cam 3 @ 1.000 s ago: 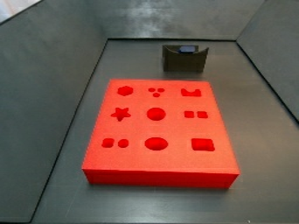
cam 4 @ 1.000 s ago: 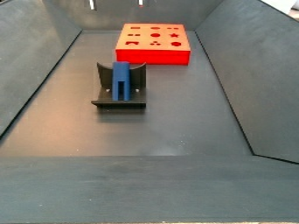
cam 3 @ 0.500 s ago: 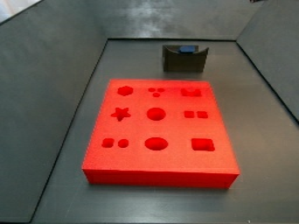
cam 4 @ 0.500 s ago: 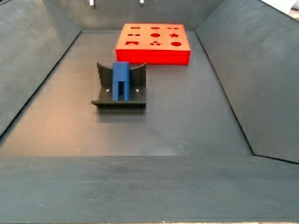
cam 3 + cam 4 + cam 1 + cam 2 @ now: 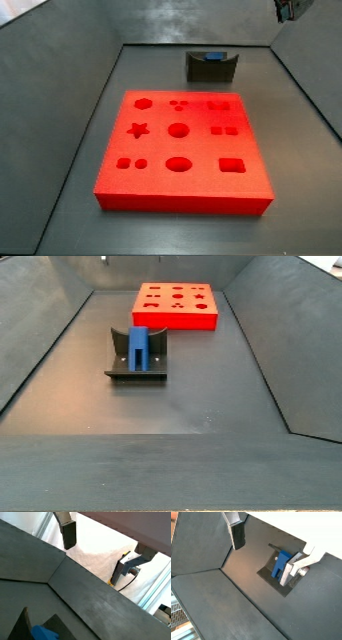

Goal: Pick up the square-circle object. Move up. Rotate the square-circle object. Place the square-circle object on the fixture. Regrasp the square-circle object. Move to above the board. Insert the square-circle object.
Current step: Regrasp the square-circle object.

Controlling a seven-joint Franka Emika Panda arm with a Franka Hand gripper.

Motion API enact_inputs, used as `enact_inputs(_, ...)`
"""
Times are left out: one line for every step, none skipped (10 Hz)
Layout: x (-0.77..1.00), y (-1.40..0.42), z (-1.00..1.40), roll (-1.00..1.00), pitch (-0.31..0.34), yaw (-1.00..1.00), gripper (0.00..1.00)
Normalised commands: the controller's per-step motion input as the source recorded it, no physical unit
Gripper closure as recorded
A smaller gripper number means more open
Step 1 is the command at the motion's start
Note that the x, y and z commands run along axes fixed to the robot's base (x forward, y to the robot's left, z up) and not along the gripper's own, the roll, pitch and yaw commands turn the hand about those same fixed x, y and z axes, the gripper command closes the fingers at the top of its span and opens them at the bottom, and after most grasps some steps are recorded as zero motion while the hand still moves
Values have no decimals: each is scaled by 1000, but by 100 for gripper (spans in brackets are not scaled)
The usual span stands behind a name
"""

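Since the earlier frames, only the tool (image 5: 271, 549) has entered a side view's top right corner; it hangs high, jaws apart and empty. Leaning in the fixture (image 5: 136, 366), the square-circle object (image 5: 139, 347) stands exposed, probably for regrasping. Beyond lies the board (image 5: 177, 305).

The end effector (image 5: 268, 549) of the Franka Panda arm carries two flat silver plate fingers (image 5: 231, 518), each faced with a dark rectangular pad, as seen in both wrist views. One finger (image 5: 135, 561) shows a pale angular metal bracket with a round screw or bolt at its base. In a side view, only a dark corner of the end effector (image 5: 286, 9) shows at the frame's top edge.
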Motion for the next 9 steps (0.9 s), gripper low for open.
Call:
enact_inputs(31, 79, -1000, 123, 85, 209, 0)
enact_inputs(47, 70, -1000, 108, 24, 204, 0)
enact_inputs(57, 66, -1000, 97, -20, 190, 0)
enact_inputs(66, 64, -1000, 83, -74, 161, 0)
enact_inputs(73, 61, -1000, 75, -106, 132, 0)
enact_inputs(84, 56, -1000, 75, -134, 85, 0)
enact_inputs(89, 52, -1000, 76, -134, 61, 0)
enact_inputs(105, 43, -1000, 76, -121, 4, 0)
enact_inputs(112, 37, -1000, 77, -116, -14, 0)
